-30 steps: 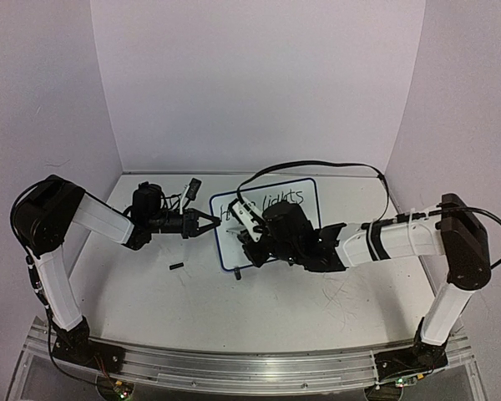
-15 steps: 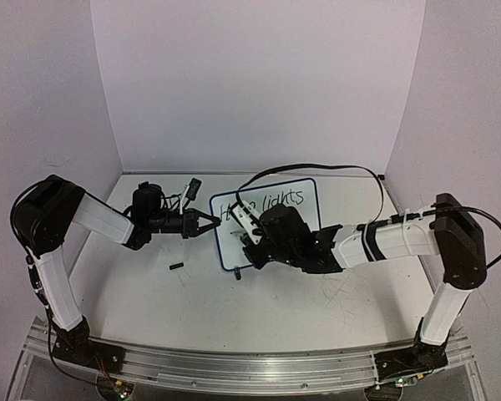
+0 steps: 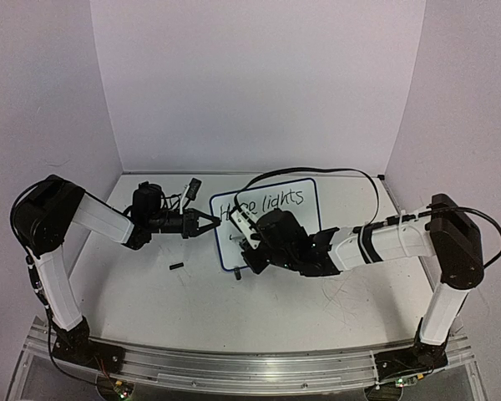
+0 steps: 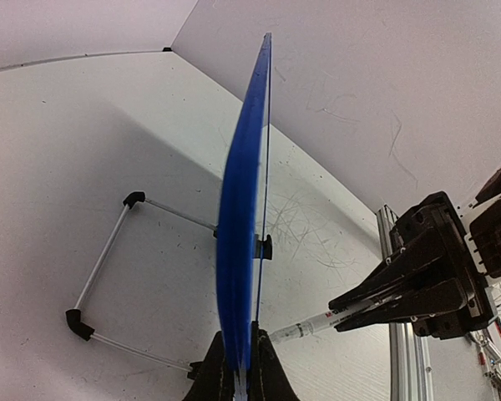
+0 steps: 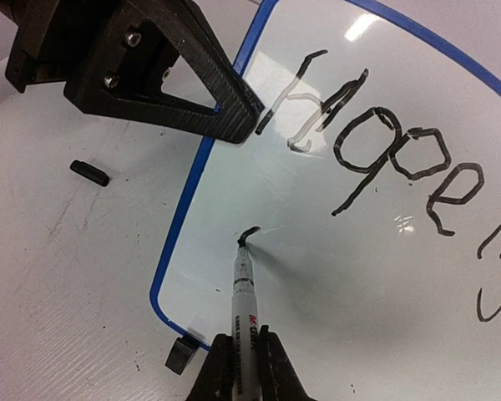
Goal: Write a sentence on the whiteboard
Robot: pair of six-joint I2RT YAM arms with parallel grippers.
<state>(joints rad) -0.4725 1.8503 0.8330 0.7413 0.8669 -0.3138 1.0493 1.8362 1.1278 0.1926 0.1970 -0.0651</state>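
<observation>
The whiteboard (image 3: 277, 209) stands tilted on its wire stand, blue-rimmed, with "Hope lights" written across its top. My left gripper (image 3: 215, 222) is shut on the board's left edge, seen edge-on in the left wrist view (image 4: 240, 251). My right gripper (image 5: 243, 368) is shut on a white marker (image 5: 243, 288). The marker's tip touches the board (image 5: 384, 276) at its lower left, at the end of a short black stroke (image 5: 249, 233). The marker also shows in the left wrist view (image 4: 317, 322).
A small black marker cap (image 3: 176, 267) lies on the table left of the board, also in the right wrist view (image 5: 89, 173). A black board foot (image 5: 180, 355) sits at the lower-left corner. A black cable (image 3: 317, 171) arcs over the board. The wire stand (image 4: 108, 251) is behind the board.
My right arm has slid a little left and the marker has come to the board's lower left, leaving a short stroke. The left arm has not moved.
</observation>
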